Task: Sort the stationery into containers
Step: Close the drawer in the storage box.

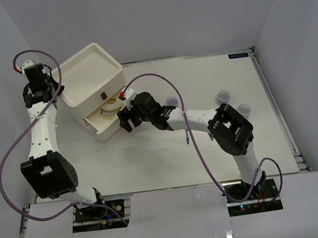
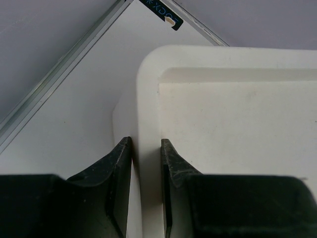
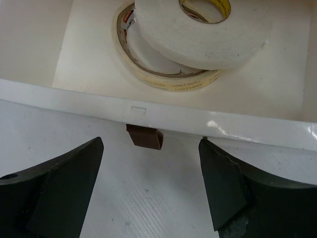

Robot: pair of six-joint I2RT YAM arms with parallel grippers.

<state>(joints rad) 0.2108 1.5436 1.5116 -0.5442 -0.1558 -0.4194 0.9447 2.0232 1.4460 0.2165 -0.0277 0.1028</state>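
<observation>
The white drawer unit (image 1: pixel 90 75) stands at the back left, its lowest drawer (image 1: pixel 103 127) pulled open. Inside lie the white tape ring (image 3: pixel 198 29) on top of the beige tape ring (image 3: pixel 163 79); both show in the top view (image 1: pixel 110 106). My right gripper (image 3: pixel 151 153) is open, just in front of the drawer's front wall (image 3: pixel 223 126), with the brown handle (image 3: pixel 144 136) between and slightly ahead of the fingertips. My left gripper (image 2: pixel 146 148) is shut on the unit's tray rim (image 2: pixel 148 99). Three clear jars (image 1: pixel 172 101) (image 1: pixel 223 96) (image 1: pixel 243 109) stand on the table. Pens are visible beneath the right arm.
The right arm (image 1: pixel 206 122) stretches across the middle of the table. A raised rail (image 1: pixel 277 110) runs along the table's right edge, and white walls enclose the back and sides. A brown handle (image 1: pixel 103 95) of an upper drawer shows.
</observation>
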